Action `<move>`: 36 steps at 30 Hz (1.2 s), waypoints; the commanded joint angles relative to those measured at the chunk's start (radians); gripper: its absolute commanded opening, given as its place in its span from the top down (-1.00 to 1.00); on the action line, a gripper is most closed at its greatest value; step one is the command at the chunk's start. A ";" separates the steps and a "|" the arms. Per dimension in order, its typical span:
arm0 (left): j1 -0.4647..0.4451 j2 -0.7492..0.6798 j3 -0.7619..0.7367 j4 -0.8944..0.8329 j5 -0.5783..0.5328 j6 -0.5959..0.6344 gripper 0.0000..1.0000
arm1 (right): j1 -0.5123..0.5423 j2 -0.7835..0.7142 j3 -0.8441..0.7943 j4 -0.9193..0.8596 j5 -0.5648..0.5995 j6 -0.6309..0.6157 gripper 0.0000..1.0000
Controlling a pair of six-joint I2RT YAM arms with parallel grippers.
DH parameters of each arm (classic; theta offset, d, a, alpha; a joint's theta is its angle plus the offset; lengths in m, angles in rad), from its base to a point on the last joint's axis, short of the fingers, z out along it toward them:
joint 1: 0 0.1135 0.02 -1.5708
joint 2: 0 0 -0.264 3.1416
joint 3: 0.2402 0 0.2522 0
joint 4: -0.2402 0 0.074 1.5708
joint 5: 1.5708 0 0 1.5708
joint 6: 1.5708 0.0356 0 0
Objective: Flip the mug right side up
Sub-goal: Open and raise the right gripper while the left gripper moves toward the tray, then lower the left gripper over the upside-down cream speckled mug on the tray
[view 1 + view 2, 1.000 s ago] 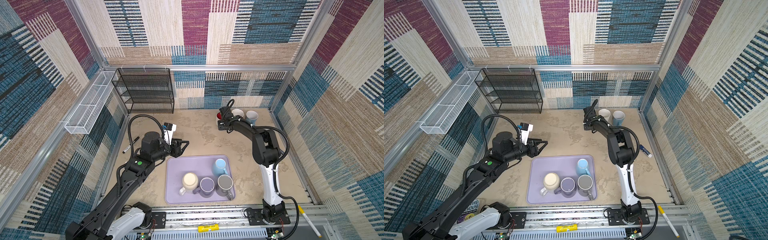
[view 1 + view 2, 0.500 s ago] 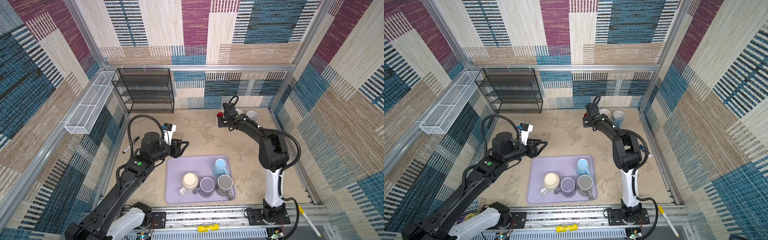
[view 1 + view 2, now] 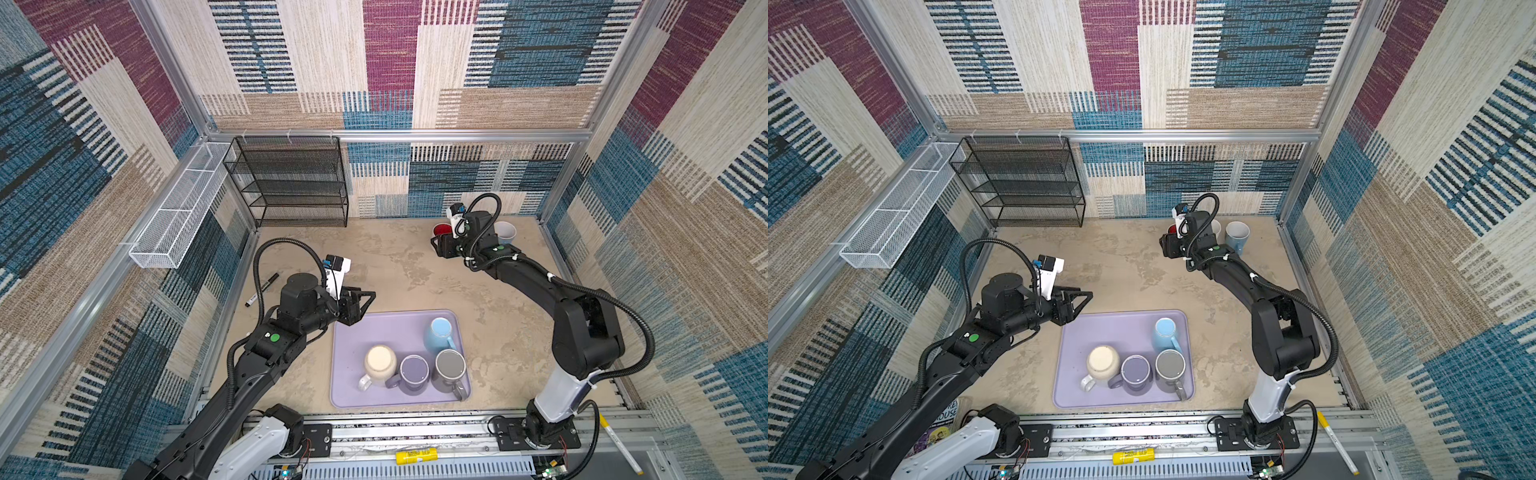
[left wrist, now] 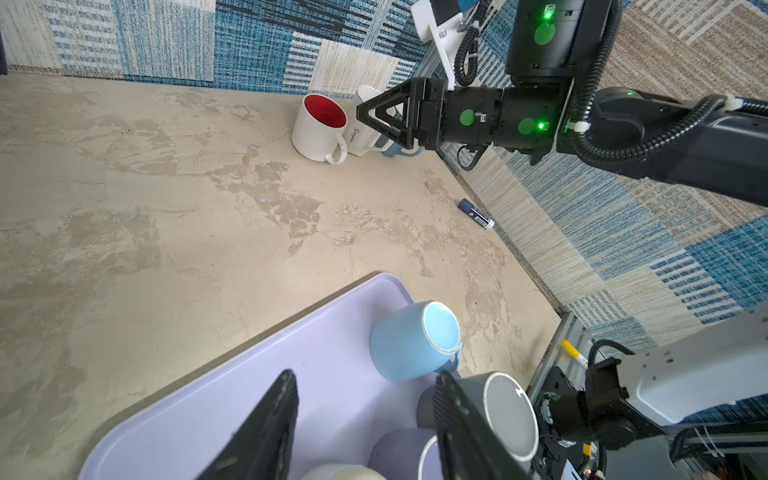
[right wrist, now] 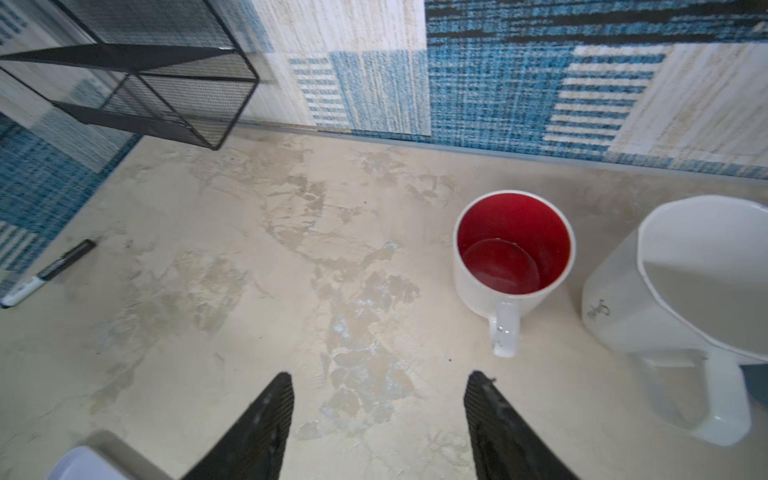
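My right gripper (image 5: 379,376) has backed off the red-lined mug (image 5: 513,249) and spread its jaws wide, empty. Nearest me, the tray (image 3: 374,332) carries four bottoms-up mugs: cream mug (image 3: 379,360), purple mug (image 3: 414,372), grey mug (image 3: 450,365), light blue mug (image 3: 439,332). My left gripper (image 4: 366,374) hovers at the tray's far left corner, jaws half apart, holding nothing. Farthest, three stand mouth up by the back wall: the red-lined mug, a white mug (image 5: 685,291) just beside it, a pale blue mug (image 3: 1237,236).

Red-lined white mug (image 5: 514,257) stands upright, apparently unheld.
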 commanded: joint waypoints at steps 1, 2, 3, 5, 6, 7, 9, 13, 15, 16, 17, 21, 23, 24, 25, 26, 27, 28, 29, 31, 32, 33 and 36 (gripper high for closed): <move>-0.011 -0.011 -0.016 -0.078 -0.024 -0.046 -0.07 | 0.001 -0.050 -0.034 0.100 -0.075 0.034 -0.39; -0.018 -0.012 -0.021 -0.104 -0.030 -0.061 -0.07 | 0.002 -0.066 -0.046 0.107 -0.074 0.034 -0.39; -0.026 -0.016 -0.027 -0.127 -0.042 -0.074 -0.06 | 0.002 -0.080 -0.056 0.112 -0.074 0.031 -0.39; -0.050 -0.032 -0.044 -0.172 -0.076 -0.103 -0.06 | 0.001 -0.111 -0.084 0.134 -0.068 0.028 -0.38; -0.060 -0.042 -0.050 -0.186 -0.092 -0.113 -0.06 | 0.001 -0.125 -0.095 0.145 -0.067 0.026 -0.38; -0.072 -0.052 -0.056 -0.205 -0.104 -0.123 -0.06 | 0.001 -0.138 -0.106 0.155 -0.064 0.026 -0.39; -0.089 -0.068 -0.059 -0.243 -0.120 -0.140 -0.05 | 0.001 -0.152 -0.114 0.159 -0.055 0.033 -0.38; -0.137 -0.088 -0.053 -0.337 -0.154 -0.168 -0.05 | 0.002 -0.134 -0.069 0.089 -0.027 0.041 -0.39; -0.164 -0.094 -0.051 -0.381 -0.175 -0.179 -0.05 | 0.000 -0.141 -0.076 0.097 -0.028 0.041 -0.38; -0.178 -0.097 -0.051 -0.404 -0.187 -0.186 -0.04 | 0.001 -0.149 -0.083 0.104 -0.024 0.045 -0.37; -0.192 -0.101 -0.052 -0.422 -0.199 -0.193 -0.04 | 0.001 -0.155 -0.089 0.109 -0.026 0.046 -0.37; -0.244 -0.115 -0.058 -0.483 -0.237 -0.225 -0.04 | 0.002 -0.170 -0.091 0.110 -0.047 0.056 -0.37; -0.271 -0.115 -0.056 -0.519 -0.240 -0.235 -0.04 | 0.001 -0.178 -0.093 0.111 -0.058 0.058 -0.37; -0.284 -0.113 -0.055 -0.537 -0.247 -0.240 -0.04 | 0.001 -0.182 -0.095 0.114 -0.063 0.059 -0.37; -0.298 -0.111 -0.055 -0.556 -0.254 -0.243 -0.03 | 0.001 -0.187 -0.100 0.118 -0.065 0.058 -0.37; -0.311 -0.108 -0.054 -0.575 -0.263 -0.248 -0.03 | 0.001 -0.193 -0.104 0.122 -0.069 0.058 -0.37; -0.322 -0.105 -0.055 -0.591 -0.270 -0.253 -0.03 | 0.002 -0.198 -0.108 0.125 -0.075 0.058 -0.37; -0.333 -0.101 -0.053 -0.607 -0.279 -0.256 -0.03 | 0.001 -0.202 -0.113 0.128 -0.085 0.056 -0.37; -0.343 -0.095 -0.054 -0.620 -0.284 -0.258 -0.03 | 0.001 -0.208 -0.118 0.134 -0.094 0.053 -0.37; -0.365 -0.075 -0.050 -0.633 -0.274 -0.250 -0.03 | 0.001 -0.215 -0.134 0.148 -0.132 0.041 -0.36; -0.381 -0.061 -0.049 -0.635 -0.272 -0.243 -0.04 | 0.002 -0.217 -0.140 0.153 -0.148 0.036 -0.36; -0.395 -0.047 -0.047 -0.639 -0.277 -0.239 -0.04 | 0.001 -0.215 -0.142 0.153 -0.154 0.034 -0.36; -0.439 0.010 -0.035 -0.648 -0.301 -0.219 -0.04 | 0.002 -0.218 -0.153 0.157 -0.159 0.028 -0.37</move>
